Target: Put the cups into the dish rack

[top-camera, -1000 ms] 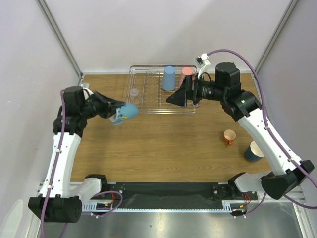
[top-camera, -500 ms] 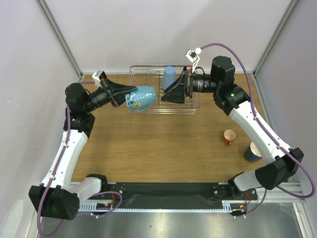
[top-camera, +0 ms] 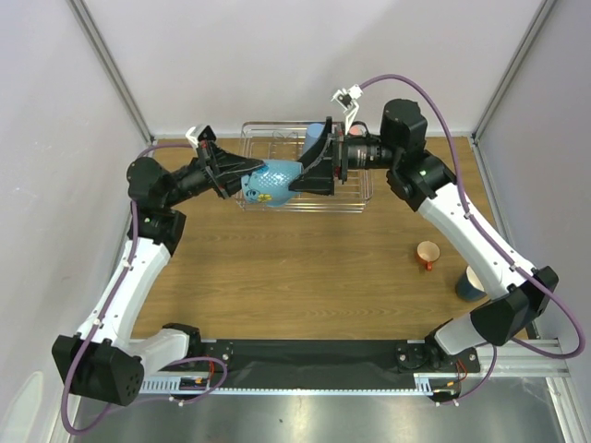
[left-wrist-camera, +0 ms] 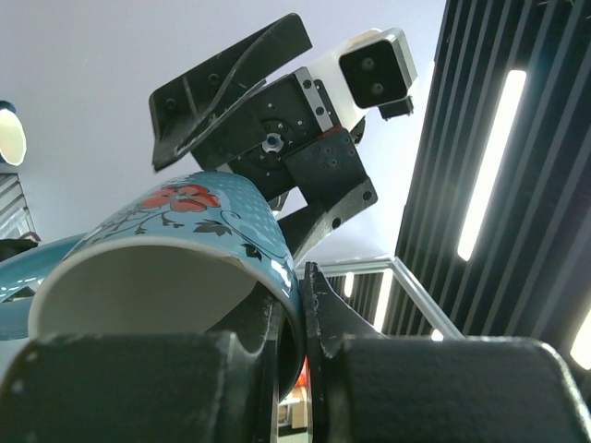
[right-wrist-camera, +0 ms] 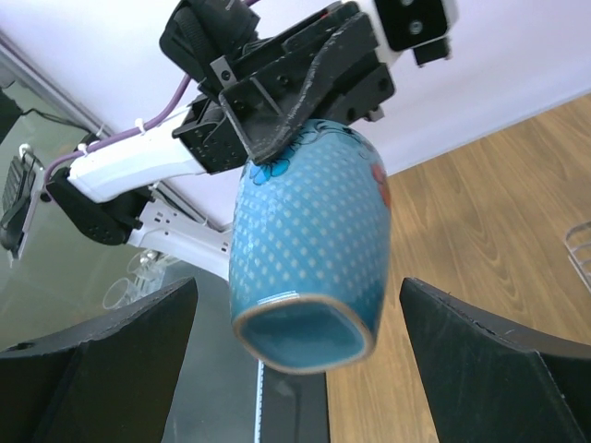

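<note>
Top external view: the left gripper (top-camera: pixel 244 179), clamped on the rim of the teal mug (top-camera: pixel 273 183), has carried it over the dish rack (top-camera: pixel 355 199), close to the wide-open right gripper (top-camera: pixel 309 172). Inside the rack stands, I think, one light blue tumbler (top-camera: pixel 315 132), mostly hidden.

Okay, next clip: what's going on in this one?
The left tool is shut on the rim of a teal patterned mug, holding it on its side over the front of the dish rack. The right tool is wide open around the mug's base, with gaps on both sides. A light blue tumbler stands in the rack. A small orange cup and a dark blue mug wait on the table.
</note>
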Available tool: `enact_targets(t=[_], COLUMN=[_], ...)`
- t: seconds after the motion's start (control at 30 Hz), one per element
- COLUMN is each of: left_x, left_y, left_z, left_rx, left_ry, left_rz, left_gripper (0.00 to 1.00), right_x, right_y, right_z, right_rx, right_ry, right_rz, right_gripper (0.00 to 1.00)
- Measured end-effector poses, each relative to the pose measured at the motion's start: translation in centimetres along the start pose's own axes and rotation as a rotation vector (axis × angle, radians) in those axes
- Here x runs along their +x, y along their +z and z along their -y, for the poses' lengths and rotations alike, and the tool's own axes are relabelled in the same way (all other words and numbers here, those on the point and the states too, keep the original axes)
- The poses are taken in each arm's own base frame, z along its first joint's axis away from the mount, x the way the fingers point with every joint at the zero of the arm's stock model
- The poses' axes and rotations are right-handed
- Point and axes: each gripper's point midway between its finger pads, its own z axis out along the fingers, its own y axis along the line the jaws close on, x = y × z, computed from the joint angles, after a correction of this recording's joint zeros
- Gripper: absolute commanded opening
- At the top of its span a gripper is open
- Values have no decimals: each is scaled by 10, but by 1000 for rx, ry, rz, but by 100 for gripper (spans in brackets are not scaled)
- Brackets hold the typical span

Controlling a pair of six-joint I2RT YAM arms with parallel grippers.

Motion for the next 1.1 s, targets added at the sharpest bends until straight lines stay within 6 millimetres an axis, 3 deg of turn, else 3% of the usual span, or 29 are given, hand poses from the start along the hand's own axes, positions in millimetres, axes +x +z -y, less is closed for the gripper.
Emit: enact_targets(t=[0.47, 0.67, 0.77, 0.83, 0.87, 0.9, 0.93, 1.1], left_x=[6, 6, 5, 4, 4, 3, 3, 3], left_y=[5, 8, 9, 9, 9, 9, 9, 7], left_z=[3, 4, 5, 7, 7, 7, 6, -11], left_rx=[23, 30, 39, 44, 47, 49, 49, 44], left_ry=[11, 7, 10, 8, 8, 8, 7, -23], left_rz=[-13, -6, 3, 6, 10, 13, 15, 26], left_gripper=[0, 0, 0, 0, 4, 12, 34, 73], right_x=[14, 16, 13, 12, 11, 11, 11, 14], right_y=[22, 30, 30, 30, 30, 31, 31, 32], right_z=[-3, 0, -1, -1, 0, 0, 1, 5], right_rx=[-45, -59, -61, -61, -61, -62, -62, -56], right_ry=[9, 25, 25, 24, 25, 26, 30, 55], right_rz=[-34, -38, -33, -31, -31, -30, -32, -40], right_gripper=[92, 81, 65, 42, 31, 4, 0, 0])
